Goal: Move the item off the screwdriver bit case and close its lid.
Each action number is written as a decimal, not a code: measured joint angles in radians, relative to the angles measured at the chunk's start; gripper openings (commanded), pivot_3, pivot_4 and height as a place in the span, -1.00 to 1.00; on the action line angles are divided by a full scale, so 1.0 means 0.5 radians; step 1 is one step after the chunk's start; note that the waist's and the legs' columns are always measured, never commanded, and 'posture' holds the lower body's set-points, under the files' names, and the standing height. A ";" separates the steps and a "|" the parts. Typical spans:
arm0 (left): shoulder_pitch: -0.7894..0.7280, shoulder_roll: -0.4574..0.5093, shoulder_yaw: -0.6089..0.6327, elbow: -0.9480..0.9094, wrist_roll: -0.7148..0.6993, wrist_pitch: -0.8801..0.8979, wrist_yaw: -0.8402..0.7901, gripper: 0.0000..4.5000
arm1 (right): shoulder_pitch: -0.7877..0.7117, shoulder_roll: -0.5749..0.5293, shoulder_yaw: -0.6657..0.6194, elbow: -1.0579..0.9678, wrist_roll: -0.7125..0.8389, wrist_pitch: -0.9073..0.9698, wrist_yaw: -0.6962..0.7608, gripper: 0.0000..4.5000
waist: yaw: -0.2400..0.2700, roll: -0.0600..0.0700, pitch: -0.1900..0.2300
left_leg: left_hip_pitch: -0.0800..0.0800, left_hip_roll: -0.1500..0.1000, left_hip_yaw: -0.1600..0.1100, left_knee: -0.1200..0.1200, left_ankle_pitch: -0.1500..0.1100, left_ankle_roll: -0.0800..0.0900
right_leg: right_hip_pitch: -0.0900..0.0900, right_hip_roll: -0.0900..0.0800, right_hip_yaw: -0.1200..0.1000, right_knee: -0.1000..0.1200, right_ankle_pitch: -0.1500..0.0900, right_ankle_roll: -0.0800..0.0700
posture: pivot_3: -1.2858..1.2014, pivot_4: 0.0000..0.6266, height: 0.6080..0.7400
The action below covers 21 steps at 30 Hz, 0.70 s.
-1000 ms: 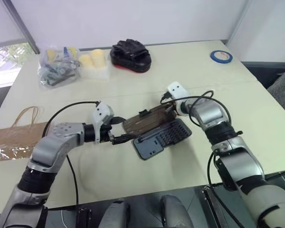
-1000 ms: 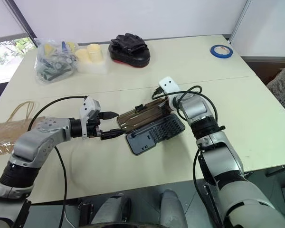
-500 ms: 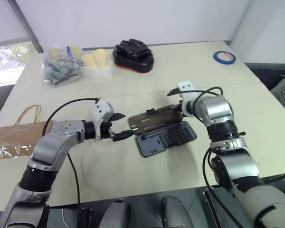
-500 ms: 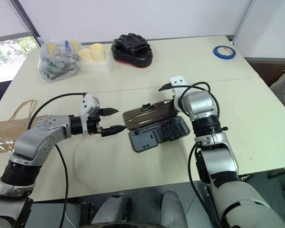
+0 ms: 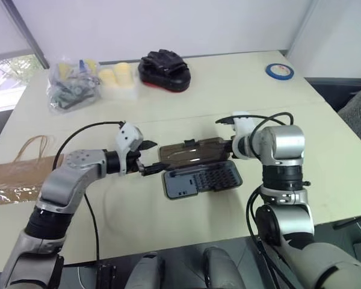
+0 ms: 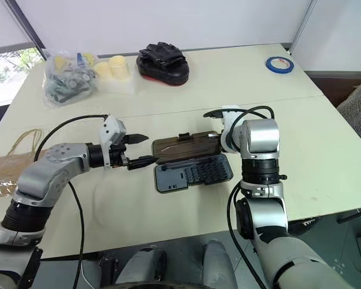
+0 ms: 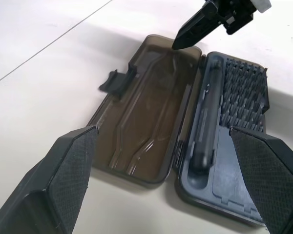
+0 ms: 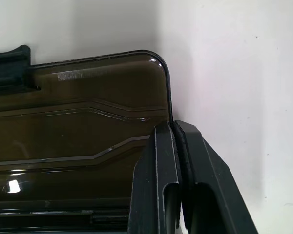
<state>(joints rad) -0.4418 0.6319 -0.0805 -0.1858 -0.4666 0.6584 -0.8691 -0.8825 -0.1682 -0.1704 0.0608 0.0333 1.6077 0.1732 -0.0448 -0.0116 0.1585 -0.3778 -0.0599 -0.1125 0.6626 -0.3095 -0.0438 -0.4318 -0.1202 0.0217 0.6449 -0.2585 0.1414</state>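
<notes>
Case: the screwdriver bit case (image 5: 203, 179) lies open and flat near the middle of the desk (image 5: 228, 84), between the two arms.
Long axis: runs across the desk from the robot's left to its right, slightly slanted; the hinge line follows that axis.
Case look: dark grey tray with rounded corners, rows of small bits (image 7: 244, 97) at its right part and a long dark tool in a slot beside the hinge.
Lid: the lid (image 5: 192, 152) is folded back on the far side of the tray, smoky brown, translucent, with moulded ribs; its dark latch tab (image 7: 116, 80) sticks out from the far edge.
Paper bag: the brown paper bag (image 5: 15, 177) lies flat at the desk's left edge, well apart from the case, loop handles toward the far side.
Left pincer: the left pincer (image 5: 149, 158) is spread wide, grasping nothing, just beside the case's left end.
Right pincer: the right pincer (image 7: 188, 35) is clenched, its tips at the lid's right far corner.
Plastic bag: a clear plastic bag (image 5: 72, 90) at the far left holds small mixed parts.
</notes>
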 measured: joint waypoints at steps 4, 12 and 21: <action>-0.004 -0.007 0.000 0.018 0.004 0.000 -0.007 1.00 | 0.000 0.016 -0.013 -0.005 0.026 0.000 -0.031 -0.98 | -0.003 0.000 0.000 | 0.000 0.000 0.001 -0.001 0.000 0.000 | -0.004 0.000 0.000 0.003 0.000 0.000 | 0.03 -0.52 1.00; -0.006 -0.010 0.000 0.018 0.004 0.001 -0.005 1.00 | 0.000 0.021 -0.041 -0.005 0.080 0.000 -0.095 -0.98 | -0.002 0.000 0.000 | 0.000 0.000 0.001 -0.001 0.000 0.000 | -0.004 0.000 0.000 0.003 0.000 0.000 | 0.03 -0.52 1.00; -0.006 -0.014 0.000 0.017 0.004 0.002 0.002 1.00 | 0.007 -0.130 0.093 -0.003 0.219 0.001 -0.034 -0.98 | -0.001 0.000 0.000 | -0.001 0.000 0.001 -0.001 0.000 0.000 | -0.004 0.000 0.001 0.003 0.000 0.000 | 0.03 -0.52 1.00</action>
<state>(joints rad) -0.4448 0.6249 -0.0805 -0.1774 -0.4647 0.6596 -0.8679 -0.8792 -0.2334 -0.1236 0.0594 0.1430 1.6080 0.1564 -0.0453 -0.0115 0.1586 -0.3783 -0.0598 -0.1119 0.6622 -0.3095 -0.0437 -0.4337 -0.1202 0.0220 0.6463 -0.2585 0.1414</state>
